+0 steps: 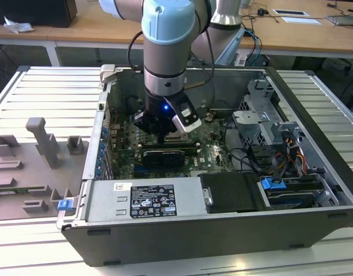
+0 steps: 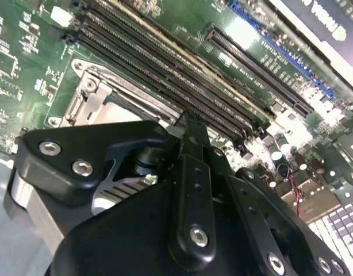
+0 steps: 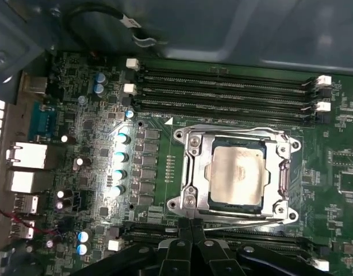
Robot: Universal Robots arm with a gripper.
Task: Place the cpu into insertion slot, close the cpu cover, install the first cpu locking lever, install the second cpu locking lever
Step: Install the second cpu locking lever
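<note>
Gripper (image 3: 191, 233) fingers pressed together, tips at the cpu cover's (image 3: 194, 172) edge beside the memory slots (image 3: 222, 89). Cover lies flat over the cpu (image 3: 238, 175), which sits in the insertion slot; a thin lever (image 3: 245, 221) runs along that same cover edge.

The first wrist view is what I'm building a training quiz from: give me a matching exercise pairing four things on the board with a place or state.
Things:
1. cpu
2. cpu cover
3. memory slots
4. hand

Places or states:
A. long dark rows beside the socket, white clips at their ends
B. fingertips together at the socket's edge, by the thin lever wires
C. seated in the socket, silvery top showing
D. metal frame lying flat around the chip

Pairs: 1-C, 2-D, 3-A, 4-B
</note>
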